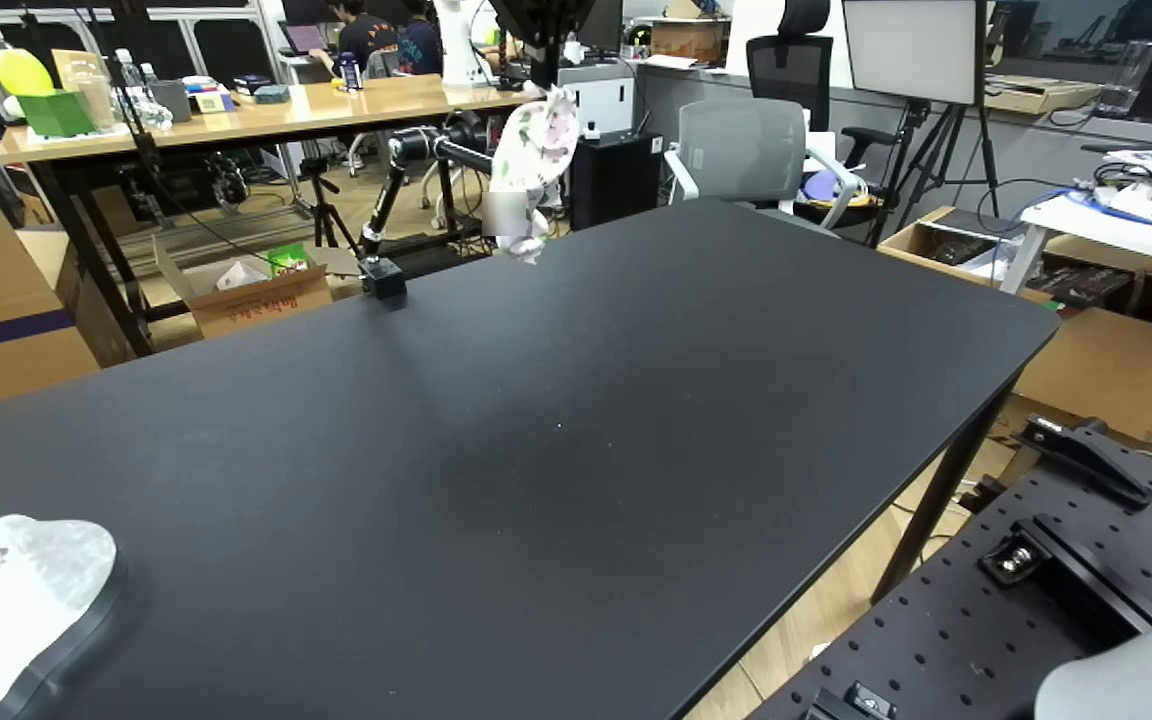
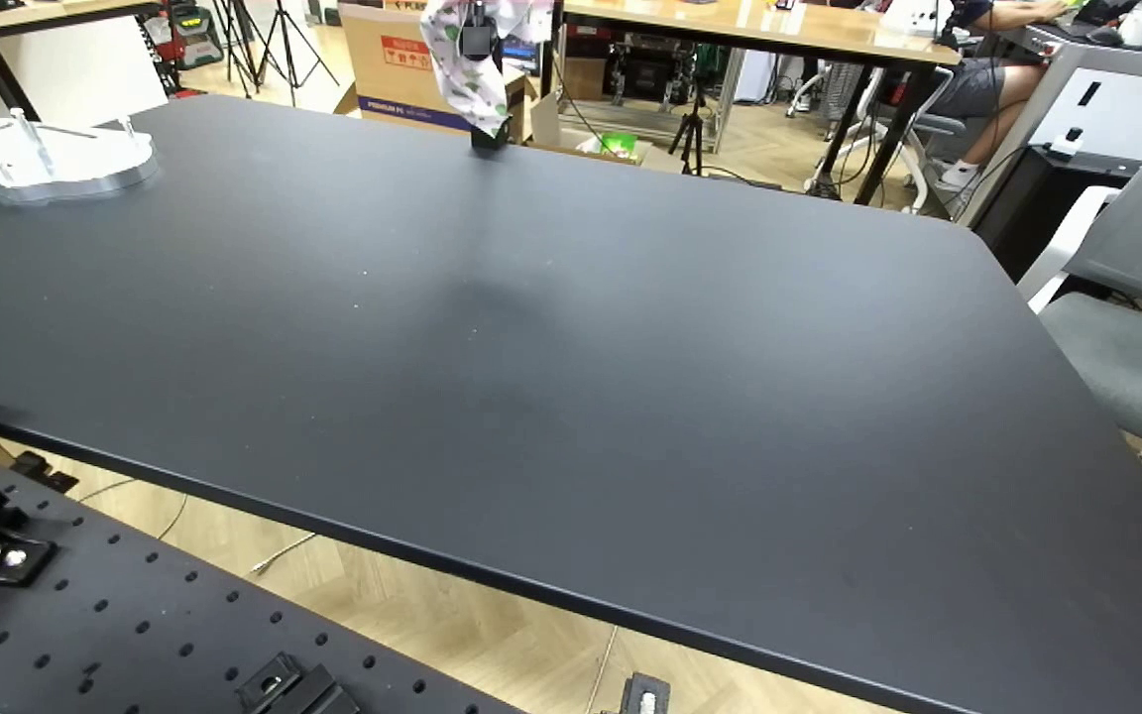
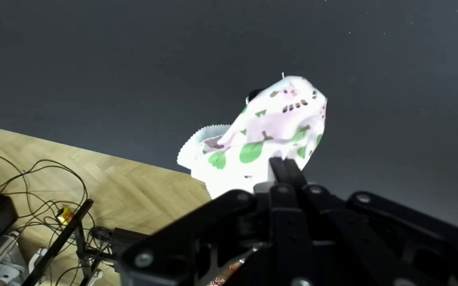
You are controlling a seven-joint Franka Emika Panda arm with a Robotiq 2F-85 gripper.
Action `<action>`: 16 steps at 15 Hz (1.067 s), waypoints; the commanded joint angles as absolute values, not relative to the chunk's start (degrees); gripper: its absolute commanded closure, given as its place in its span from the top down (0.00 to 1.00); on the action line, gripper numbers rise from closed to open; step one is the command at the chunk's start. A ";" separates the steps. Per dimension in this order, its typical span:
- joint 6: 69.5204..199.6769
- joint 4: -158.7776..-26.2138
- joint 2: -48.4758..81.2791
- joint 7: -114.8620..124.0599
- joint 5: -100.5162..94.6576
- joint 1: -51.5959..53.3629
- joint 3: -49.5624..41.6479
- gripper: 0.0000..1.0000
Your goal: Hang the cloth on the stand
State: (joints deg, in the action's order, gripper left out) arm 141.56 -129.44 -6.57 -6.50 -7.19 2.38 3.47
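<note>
The cloth (image 1: pixel 536 150) is white with pink and green prints. It hangs bunched below my gripper (image 1: pixel 544 78) in an exterior view, and also shows in an exterior view (image 2: pixel 467 84) at the top. The black jointed stand (image 1: pixel 411 148) is fixed at the table's far edge. Its arm reaches to the cloth's side; whether they touch I cannot tell. Its base also shows in an exterior view (image 2: pixel 489 137), with the post largely hidden by cloth. In the wrist view my gripper's fingertips (image 3: pixel 285 159) are close together against the cloth (image 3: pixel 264 131), apparently pinching it.
The black table (image 1: pixel 576 480) spreads under the scene. A pale board with metal pegs (image 2: pixel 56 164) lies on it at one end. A wooden desk (image 1: pixel 316 112), cardboard boxes (image 1: pixel 256 300) and a grey chair (image 1: pixel 741 150) stand beyond the edge.
</note>
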 commanded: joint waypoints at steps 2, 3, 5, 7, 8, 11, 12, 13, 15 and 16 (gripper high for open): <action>142.24 -136.24 -14.28 -5.49 -7.22 2.17 2.87 0.00; 142.57 -137.15 -15.05 -5.50 -7.07 1.91 2.54 0.00; 143.67 -138.35 -15.82 -5.87 -6.55 1.38 1.67 0.00; 144.78 -138.75 -15.35 -6.68 -5.70 1.19 0.73 0.00; 145.40 -138.72 -14.74 -6.78 -5.65 1.12 0.50 0.00; 146.25 -137.77 -13.02 -7.31 -5.39 1.50 0.38 0.00; 146.33 -137.22 -12.59 -7.25 -5.76 1.60 0.66 0.00; 146.25 -136.80 -12.27 -7.16 -6.11 1.66 0.89 0.00; 146.26 -135.64 -11.94 -6.83 -6.85 1.76 1.45 0.00; 146.21 -135.01 -12.08 -6.61 -7.38 1.79 1.79 0.00</action>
State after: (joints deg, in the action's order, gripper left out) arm 146.69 -137.54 -12.44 -6.69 -6.62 1.55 1.19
